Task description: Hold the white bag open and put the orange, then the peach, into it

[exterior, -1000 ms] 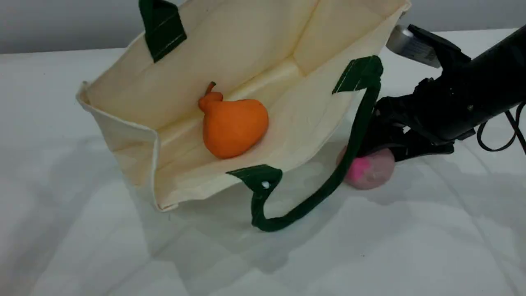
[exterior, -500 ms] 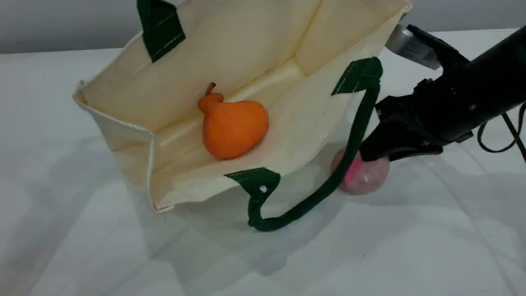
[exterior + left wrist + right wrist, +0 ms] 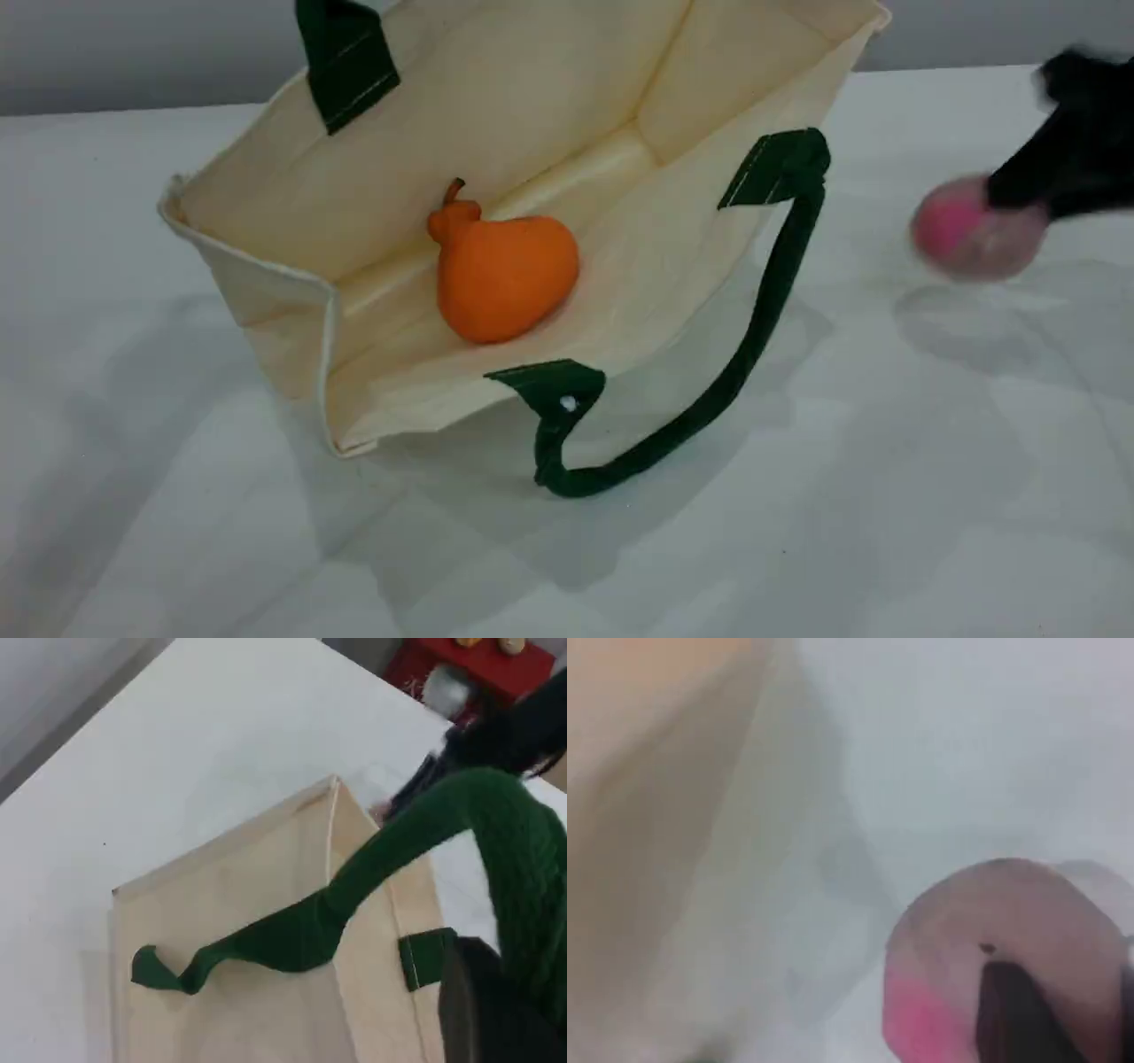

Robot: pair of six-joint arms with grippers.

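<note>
The white bag [image 3: 576, 89] lies tilted on the table, its mouth facing the camera and held wide. The orange [image 3: 500, 270] rests inside on the lower wall. One green handle [image 3: 762, 301] droops onto the table; the other [image 3: 345, 62] runs up out of the scene view. In the left wrist view that handle [image 3: 390, 859] stretches taut from the bag [image 3: 239, 974] to my left gripper's dark fingertip [image 3: 483, 1014], which is shut on it. At the far right my blurred right gripper [image 3: 1019, 199] is shut on the peach [image 3: 974, 230], held above the table. The peach [image 3: 992, 939] shows at the lower right of the right wrist view.
The white table [image 3: 797, 532] stretches in front of and to the right of the bag. A grey wall [image 3: 133, 44] runs behind it. A red object [image 3: 483, 656] shows beyond the table's edge in the left wrist view.
My right gripper has closed on the peach beside the drooping handle, then lifted it up and to the right, away from the bag. The bag and orange have hardly moved.
</note>
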